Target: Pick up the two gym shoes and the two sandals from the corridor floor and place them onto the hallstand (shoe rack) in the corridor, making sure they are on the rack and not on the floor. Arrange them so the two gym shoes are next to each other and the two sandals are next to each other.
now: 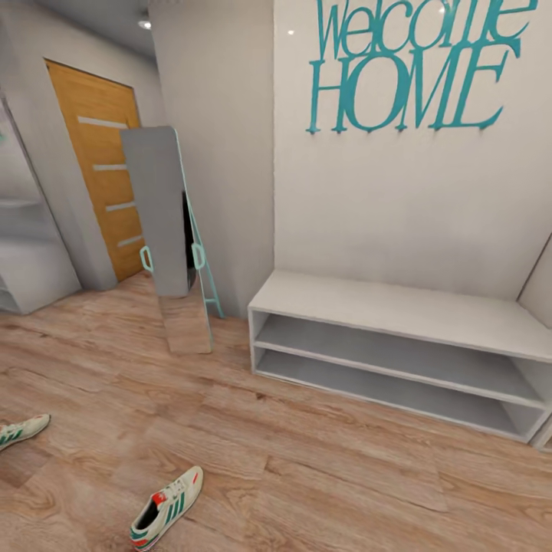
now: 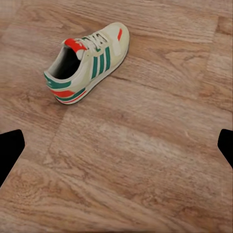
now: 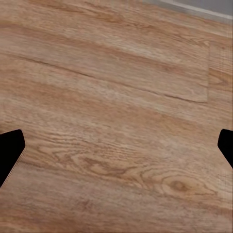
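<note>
While our head cam faces the white corridor wall w/ teal "Welcome HOME" lettering point(image 1: 414, 65), we see a long low pale grey-white bench unit w/ two open shelf levels point(image 1: 399, 349) standing against that wall on the light brown wood-plank floor point(image 1: 307, 468); both levels look bare. No wall shelves show over it, so we can't tell if it's the hallstand.

One white lace-up gym shoe w/ green side stripes, red-orange tongue patch and green-and-orange heel point(image 1: 165, 509) lies upright on the floor, well apart from the bench. A 2nd shoe of the same kind point(image 1: 23, 431) sits farther toward our left side, cut by the frame edge.

Left gripper point(image 2: 116, 145): fingers point(image 2: 10, 150) spread wide, nothing between them; the striped shoe point(image 2: 87, 62) lies ahead of the fingertips, not touching, heel end nearer the gripper.

Right gripper point(image 3: 116, 145): fingers point(image 3: 10, 150) also wide apart, holding nothing, bare planks under it, a grey strip point(image 3: 194, 7) far ahead.

Other stuff: tall leaning floor mirror w/ teal frame point(image 1: 165, 230) beside the bench, orange wood door point(image 1: 103, 165) beyond it.
</note>
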You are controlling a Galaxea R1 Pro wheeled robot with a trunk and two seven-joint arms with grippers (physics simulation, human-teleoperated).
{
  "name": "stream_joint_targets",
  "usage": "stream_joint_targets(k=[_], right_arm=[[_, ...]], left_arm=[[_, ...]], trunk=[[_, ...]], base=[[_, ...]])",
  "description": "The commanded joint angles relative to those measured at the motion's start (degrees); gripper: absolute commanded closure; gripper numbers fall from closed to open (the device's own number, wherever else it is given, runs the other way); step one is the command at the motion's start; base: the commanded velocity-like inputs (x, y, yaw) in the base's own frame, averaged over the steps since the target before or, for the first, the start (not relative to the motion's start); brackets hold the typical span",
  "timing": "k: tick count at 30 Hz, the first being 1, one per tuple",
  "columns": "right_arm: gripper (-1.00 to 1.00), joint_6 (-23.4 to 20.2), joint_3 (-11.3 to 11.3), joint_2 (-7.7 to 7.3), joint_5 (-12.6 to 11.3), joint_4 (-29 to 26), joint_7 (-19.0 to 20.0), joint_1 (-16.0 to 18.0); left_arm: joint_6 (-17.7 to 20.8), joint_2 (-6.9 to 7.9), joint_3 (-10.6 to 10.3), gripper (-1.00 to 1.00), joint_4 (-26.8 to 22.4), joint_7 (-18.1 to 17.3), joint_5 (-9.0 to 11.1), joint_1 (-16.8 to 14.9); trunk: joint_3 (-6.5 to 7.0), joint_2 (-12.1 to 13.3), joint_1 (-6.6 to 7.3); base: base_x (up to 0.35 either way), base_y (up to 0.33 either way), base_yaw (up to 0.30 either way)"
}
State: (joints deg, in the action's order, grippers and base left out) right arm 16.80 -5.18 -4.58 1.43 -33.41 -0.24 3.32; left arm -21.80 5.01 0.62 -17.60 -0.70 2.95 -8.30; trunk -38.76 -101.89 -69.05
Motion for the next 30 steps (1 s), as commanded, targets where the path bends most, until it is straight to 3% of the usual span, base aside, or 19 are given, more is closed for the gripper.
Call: stream_joint_targets(k=[1, 30], right_arm=[[-1.00, 0.17, -0.09, 0.01, 0.15, 0.02, -0.02, 0.02], [-1.00, 0.17, -0.09, 0.01, 0.15, 0.02, -0.02, 0.02]], left_arm=[[-0.17, 0.00, 0.00, -1.00, 0.07, -0.08, 0.30, -0.05], [-0.19, 0.00, 0.00, -1.00, 0.02, -0.04, 0.31, -0.05]], trunk=[[-0.20, -0.44, -0.22], [-3.99, -11.27, -6.15]], base=[[0.000, 0.000, 0.275], [0.000, 0.000, 0.275]])
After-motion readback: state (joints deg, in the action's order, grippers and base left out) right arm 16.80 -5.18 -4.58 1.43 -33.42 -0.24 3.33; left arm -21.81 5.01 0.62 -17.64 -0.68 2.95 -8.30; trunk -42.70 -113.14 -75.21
